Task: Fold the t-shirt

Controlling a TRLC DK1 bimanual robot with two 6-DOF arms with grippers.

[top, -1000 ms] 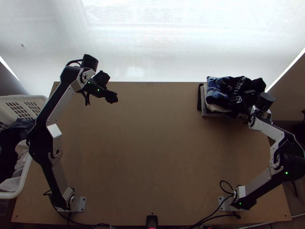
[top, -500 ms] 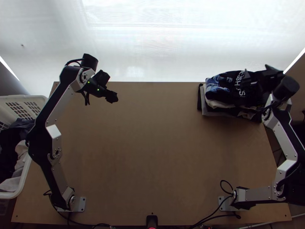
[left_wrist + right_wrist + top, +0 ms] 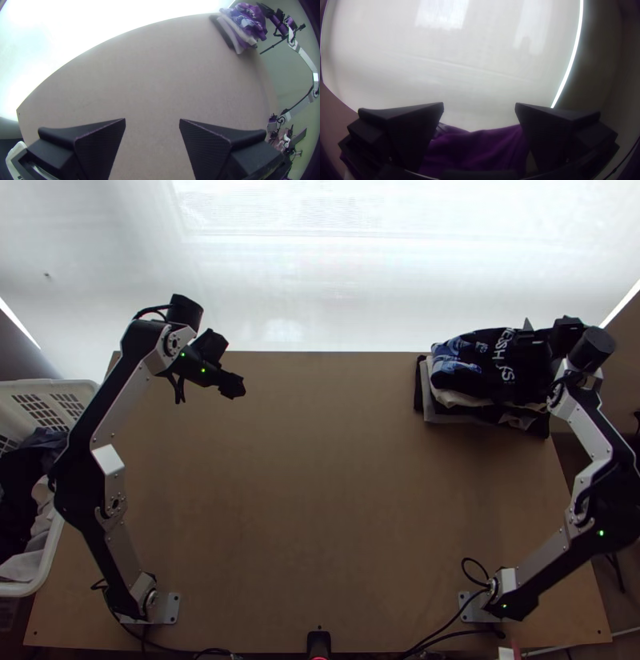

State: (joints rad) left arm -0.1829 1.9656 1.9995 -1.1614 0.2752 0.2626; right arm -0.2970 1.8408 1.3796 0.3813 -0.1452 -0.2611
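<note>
The t-shirt [image 3: 484, 364], a dark garment with white lettering and a blue print, lies on the stack [image 3: 445, 414] at the far right part of the table [image 3: 320, 500]. It forms a compact, loosely folded bundle with an uneven, rumpled surface; its exact number of folds cannot be determined. Below it are layered flat cloths, light and dark, whose edges project on the side facing the table's middle. The right gripper [image 3: 547, 332] is positioned at the t-shirt's outer end, near the table's far right corner. Its two fingers are spread well apart; in the right wrist view, dark cloth [image 3: 476, 150] shows between and below them, unclamped. Whether either finger touches the cloth cannot be determined. The right arm [image 3: 592, 468] extends from its base beyond the table's right edge, then bends in to the stack. The left gripper [image 3: 232, 386] is located above the far left part of the table, well apart from the stack. Its fingers are likewise spread, with bare tabletop visible between them in the left wrist view. The left arm [image 3: 80, 484] runs along the table's left side, beside the white basket [image 3: 20, 590], which contains dark cloth [image 3: 16, 500] and light grey cloth [image 3: 24, 566]. A small black device [image 3: 318, 642] stands at the near edge, between the arm bases. A bright white screen [image 3: 320, 284] spans the area beyond the far edge.
</note>
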